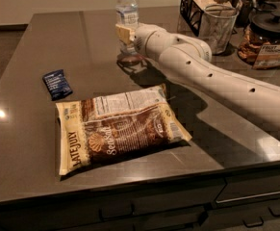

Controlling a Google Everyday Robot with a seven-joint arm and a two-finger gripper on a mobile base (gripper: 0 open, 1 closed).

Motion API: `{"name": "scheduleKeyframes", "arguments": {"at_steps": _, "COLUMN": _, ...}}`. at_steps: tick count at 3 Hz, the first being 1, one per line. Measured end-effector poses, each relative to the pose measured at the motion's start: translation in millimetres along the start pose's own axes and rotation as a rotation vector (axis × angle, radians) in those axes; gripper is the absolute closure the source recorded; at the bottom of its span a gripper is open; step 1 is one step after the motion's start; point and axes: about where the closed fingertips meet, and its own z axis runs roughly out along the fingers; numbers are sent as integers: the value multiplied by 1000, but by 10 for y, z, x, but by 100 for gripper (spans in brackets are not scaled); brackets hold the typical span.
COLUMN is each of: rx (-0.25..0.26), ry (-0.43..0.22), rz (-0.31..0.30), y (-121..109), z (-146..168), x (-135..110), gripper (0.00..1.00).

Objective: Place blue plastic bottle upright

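The blue plastic bottle (126, 9), small and clear with a white cap and a pale label, stands upright at the back middle of the dark table (29, 143). My gripper (124, 34) reaches in from the right on the white arm (211, 78) and is closed around the bottle's lower half. The cream fingers (121, 32) cover part of the lower half. The bottle's lower end shows below the gripper, but I cannot tell whether it rests on the table.
A large brown Late July chip bag (118, 126) lies flat at the front middle. A small dark blue snack packet (57, 83) lies to its left. A black wire basket (197, 6), a mesh cup (218, 27) and jars (269, 42) stand at the back right.
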Motion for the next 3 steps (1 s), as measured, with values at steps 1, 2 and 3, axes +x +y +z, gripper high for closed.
{"name": "scheduleKeyframes", "arguments": {"at_steps": 1, "rx": 8, "ry": 38, "rz": -22, "y": 18, "z": 13, "x": -109, "gripper": 100}}
{"name": "scheduleKeyframes", "arguments": {"at_steps": 2, "rx": 12, "ry": 42, "rz": -32, "y": 17, "z": 21, "x": -153, "gripper": 100}}
{"name": "scheduleKeyframes", "arguments": {"at_steps": 3, "rx": 7, "ry": 50, "rz": -42, "y": 54, "z": 22, "x": -172, "gripper": 82}}
